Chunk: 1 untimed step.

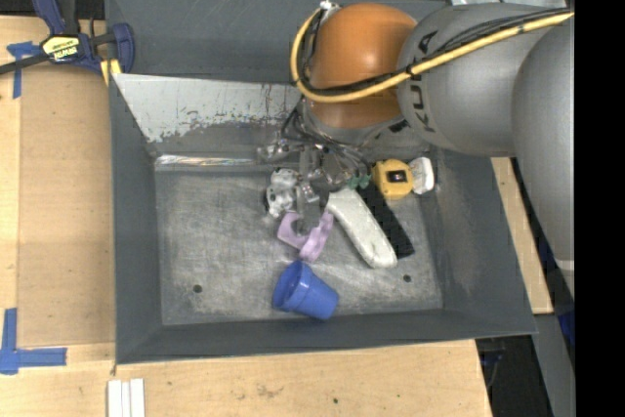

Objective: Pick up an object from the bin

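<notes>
Fingers (282, 193) are standing apart, hanging low over the bin's (137, 239) middle and gripping nothing. Nearest, a blue cup (305, 292) is lying on its side. A lilac piece (308, 235) is lying just near of the gripper (298, 192), outside the fingers. A white brush (361, 228) is crowding in from the right, with a yellow tape measure (395, 179) lying farther back.

- The bin floor (200, 244) lies bare across its left half.
- A blue cup (305, 292), lilac piece (311, 237), white brush (361, 228) and yellow tape measure (395, 179) crowd the centre-right.
</notes>
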Each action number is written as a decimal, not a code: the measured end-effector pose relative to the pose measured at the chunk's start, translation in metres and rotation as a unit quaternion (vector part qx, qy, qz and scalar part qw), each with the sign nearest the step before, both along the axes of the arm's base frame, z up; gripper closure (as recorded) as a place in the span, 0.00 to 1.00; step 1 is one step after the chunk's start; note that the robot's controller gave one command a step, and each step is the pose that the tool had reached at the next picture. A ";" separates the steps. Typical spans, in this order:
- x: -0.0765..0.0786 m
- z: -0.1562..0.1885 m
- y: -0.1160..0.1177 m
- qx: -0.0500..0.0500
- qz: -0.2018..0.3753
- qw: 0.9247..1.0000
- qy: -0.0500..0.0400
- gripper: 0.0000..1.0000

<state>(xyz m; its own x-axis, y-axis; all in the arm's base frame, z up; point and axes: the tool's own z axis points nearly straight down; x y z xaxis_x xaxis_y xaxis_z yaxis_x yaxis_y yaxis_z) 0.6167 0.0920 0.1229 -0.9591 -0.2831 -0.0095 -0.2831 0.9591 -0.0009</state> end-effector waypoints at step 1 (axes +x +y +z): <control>-0.007 -0.029 -0.006 0.001 0.006 1.000 0.004 0.00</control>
<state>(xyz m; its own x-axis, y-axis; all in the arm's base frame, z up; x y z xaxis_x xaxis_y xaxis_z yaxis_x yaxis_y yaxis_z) 0.6101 0.0865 0.0941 -0.9554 -0.2954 -0.0021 -0.2955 0.9553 0.0038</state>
